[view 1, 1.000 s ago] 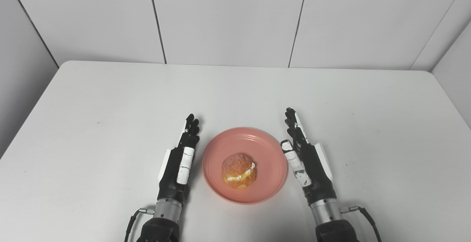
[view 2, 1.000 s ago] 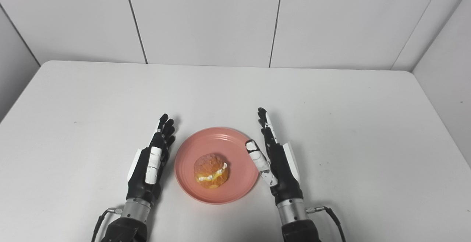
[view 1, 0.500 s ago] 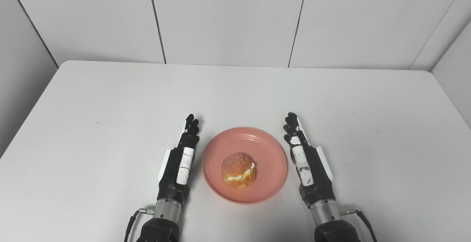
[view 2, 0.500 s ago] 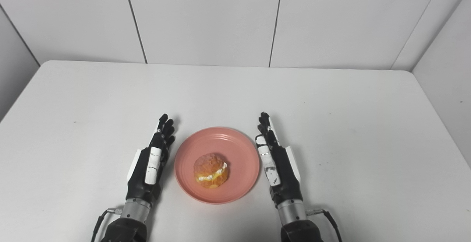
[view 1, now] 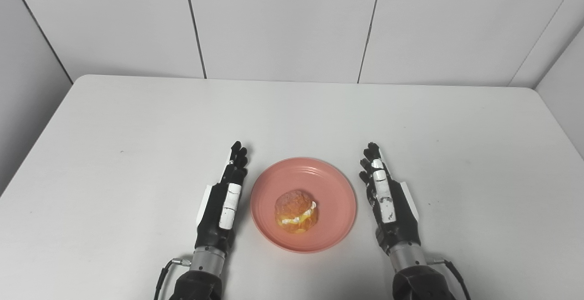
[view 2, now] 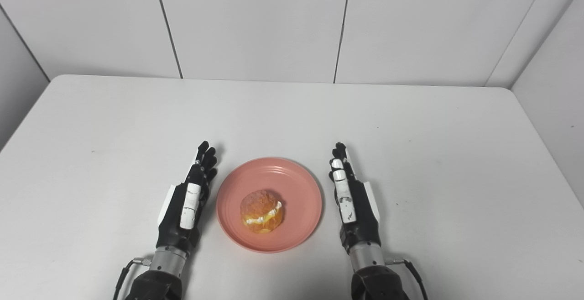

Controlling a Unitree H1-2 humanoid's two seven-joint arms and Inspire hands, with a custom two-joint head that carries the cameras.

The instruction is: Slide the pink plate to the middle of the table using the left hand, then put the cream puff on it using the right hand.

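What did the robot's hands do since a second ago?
The right hand pulled a little to the right, off the pink plate's edge, and tucked its thumb in. It holds nothing. The left hand, the plate and the cream puff on it stayed put.

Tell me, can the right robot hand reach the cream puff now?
Probably yes. The right robot hand lies open beside the plate, and nothing stands between it and the cream puff.
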